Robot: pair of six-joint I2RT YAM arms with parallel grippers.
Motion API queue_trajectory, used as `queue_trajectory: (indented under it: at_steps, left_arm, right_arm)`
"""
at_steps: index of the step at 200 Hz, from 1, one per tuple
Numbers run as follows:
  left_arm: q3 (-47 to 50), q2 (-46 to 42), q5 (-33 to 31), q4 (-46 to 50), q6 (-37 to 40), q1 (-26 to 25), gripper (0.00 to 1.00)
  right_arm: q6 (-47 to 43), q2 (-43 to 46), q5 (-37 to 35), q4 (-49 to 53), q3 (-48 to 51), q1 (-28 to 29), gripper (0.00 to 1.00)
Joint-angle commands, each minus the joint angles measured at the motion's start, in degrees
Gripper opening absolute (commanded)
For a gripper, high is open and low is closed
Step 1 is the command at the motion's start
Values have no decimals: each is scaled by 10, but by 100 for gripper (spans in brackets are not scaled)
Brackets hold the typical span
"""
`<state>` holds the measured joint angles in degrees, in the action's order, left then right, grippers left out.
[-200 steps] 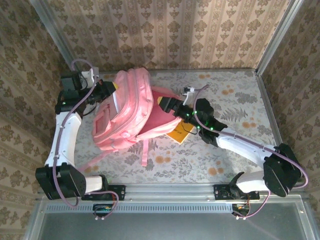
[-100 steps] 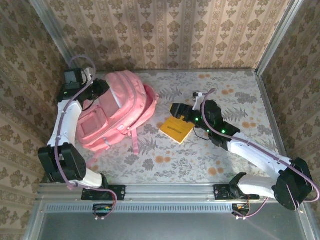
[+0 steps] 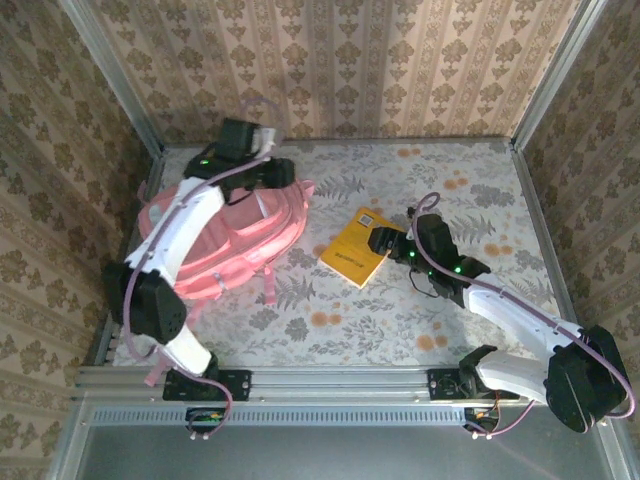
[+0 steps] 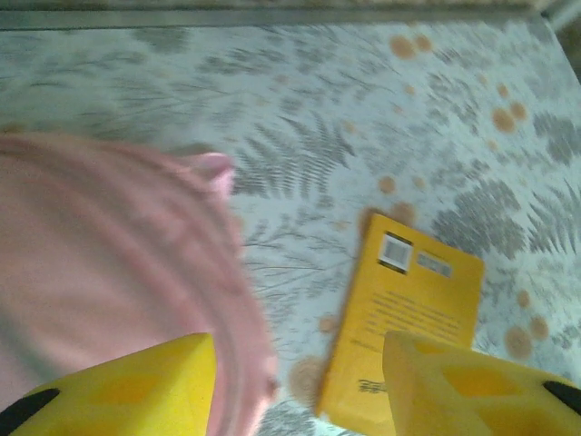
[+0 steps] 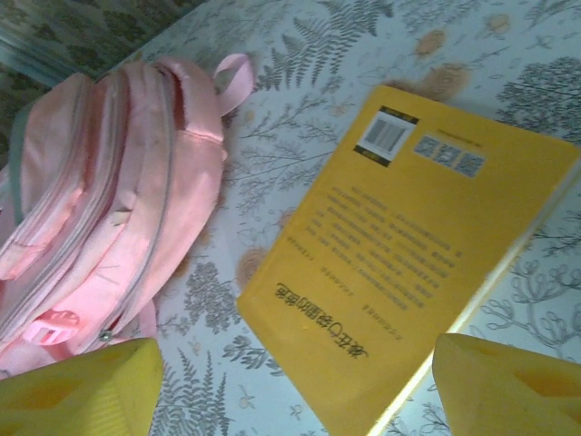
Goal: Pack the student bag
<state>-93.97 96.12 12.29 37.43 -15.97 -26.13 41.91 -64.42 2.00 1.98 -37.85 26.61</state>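
Top view: the bag [image 3: 250, 235] lies flat at 9 o'clock on the table [image 3: 400, 310], apart from the book [image 3: 358, 247] at its 3 o'clock. My left pincer [image 4: 298, 352], released and empty, hovers over the bag's 1 o'clock corner. My right pincer [image 5: 295, 363], likewise released, hangs above the book's 3 o'clock edge.

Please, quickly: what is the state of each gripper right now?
Left gripper: open, holding nothing.
Right gripper: open, holding nothing.
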Motion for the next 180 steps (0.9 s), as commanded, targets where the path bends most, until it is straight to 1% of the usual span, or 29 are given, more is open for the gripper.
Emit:
queue_trajectory:
  at_steps: [1, 15, 47, 70, 87, 127, 156, 180]
  left_arm:
    - [-30, 77, -27, 37, 32, -51, 54]
    - [-41, 123, -9, 20, 20, -66, 55]
    - [-75, 220, 20, -8, -5, -80, 57]
    - [-105, 271, 51, -9, -8, -91, 57]
    - [-113, 294, 63, -10, -10, -98, 57]
    - [-102, 328, 62, -19, -22, -100, 58]
    - [-83, 342, 110, -46, -32, -102, 59]
    - [-69, 342, 146, -64, -44, -111, 59]
  right_arm:
    - [-10, 0, -8, 22, 12, -12, 80]
    - [-10, -3, -1, 23, 15, -18, 80]
    - [-4, -18, 12, 32, 20, -41, 80]
    - [15, -47, 52, 26, 25, -67, 80]
    - [31, -72, 78, 17, 28, -81, 80]
    - [54, -115, 102, -6, 33, -92, 79]
    - [64, -149, 123, -14, 25, -101, 79]
    - [77, -184, 136, -39, 31, -107, 76]
